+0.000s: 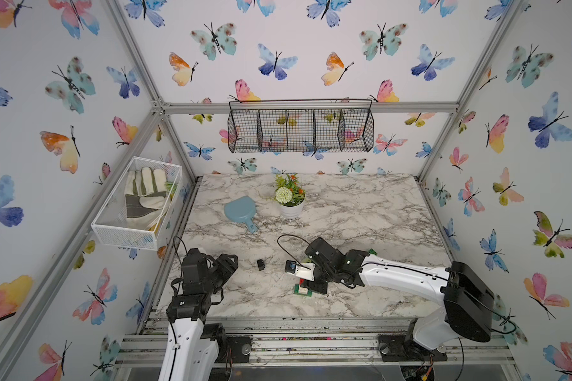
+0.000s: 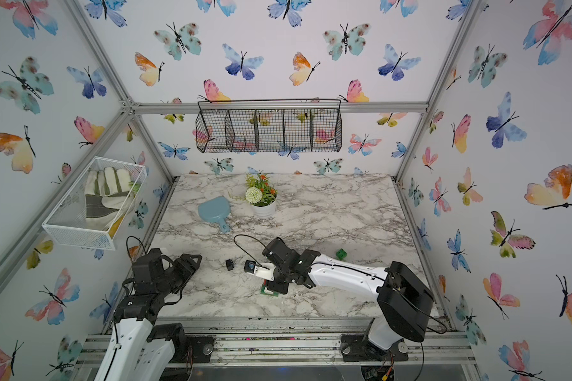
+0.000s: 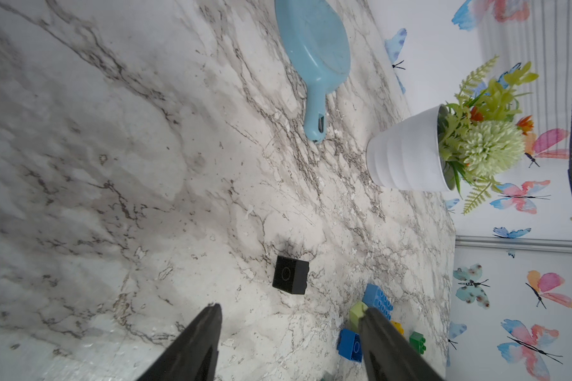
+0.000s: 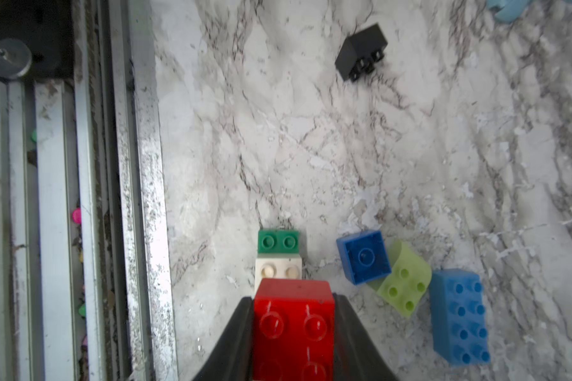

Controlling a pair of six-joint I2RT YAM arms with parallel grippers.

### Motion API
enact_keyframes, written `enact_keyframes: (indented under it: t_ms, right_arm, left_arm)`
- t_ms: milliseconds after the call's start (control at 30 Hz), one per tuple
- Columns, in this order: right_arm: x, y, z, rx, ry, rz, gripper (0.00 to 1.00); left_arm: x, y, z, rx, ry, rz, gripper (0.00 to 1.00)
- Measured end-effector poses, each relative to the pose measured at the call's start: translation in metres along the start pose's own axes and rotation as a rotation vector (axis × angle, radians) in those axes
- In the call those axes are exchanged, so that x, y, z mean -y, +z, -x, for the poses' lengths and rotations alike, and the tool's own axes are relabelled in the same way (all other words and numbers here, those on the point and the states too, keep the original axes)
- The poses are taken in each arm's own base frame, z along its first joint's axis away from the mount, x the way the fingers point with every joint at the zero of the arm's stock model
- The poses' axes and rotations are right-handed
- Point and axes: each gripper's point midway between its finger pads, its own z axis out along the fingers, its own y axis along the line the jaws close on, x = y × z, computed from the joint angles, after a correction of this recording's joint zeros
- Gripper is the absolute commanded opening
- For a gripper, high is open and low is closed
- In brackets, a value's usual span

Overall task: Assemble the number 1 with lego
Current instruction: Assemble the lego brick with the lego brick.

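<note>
Holding red brick [image 4: 293, 330] in right tool [image 4: 293, 298], pinched across smooth side walls, by white brick [image 4: 278, 270] and green brick [image 4: 278, 242], 6 o'clock on counter [image 1: 360, 214]. Left tool [image 3: 291, 310] gaping, empty. Light, rigid, slick plastic (likely slips if tilted). Black brick [image 1: 261, 264] loose at 8 o'clock.

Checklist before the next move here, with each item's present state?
1. Grip of right end effector on red brick: ok.
2. Red brick in line with white brick and green brick: ok.
3. Red brick touching white brick: no.
4. Open, empty left end effector: ok.
5. Studs up on black brick: not ok, it lies on its side.
</note>
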Motion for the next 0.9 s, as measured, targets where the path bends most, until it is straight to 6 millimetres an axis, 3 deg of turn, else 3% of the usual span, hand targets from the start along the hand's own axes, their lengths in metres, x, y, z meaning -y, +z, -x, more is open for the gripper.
enact_keyframes:
  t_ms: [167,467,900]
  right_arm:
    - [-0.004,0.008,-0.01,-0.044,-0.036,0.023,0.1]
    - [0.0,0.024,-0.008,-0.081,-0.043,0.042,0.09]
    - [-0.001,0.026,-0.007,-0.092,-0.028,0.057,0.08]
  left_arm:
    - [0.002,0.001,-0.004,-0.02,0.008,-0.019,0.71]
    - [0.003,0.001,-0.006,-0.032,0.008,-0.028,0.71]
    - [0.004,0.003,-0.005,-0.031,0.013,-0.029,0.71]
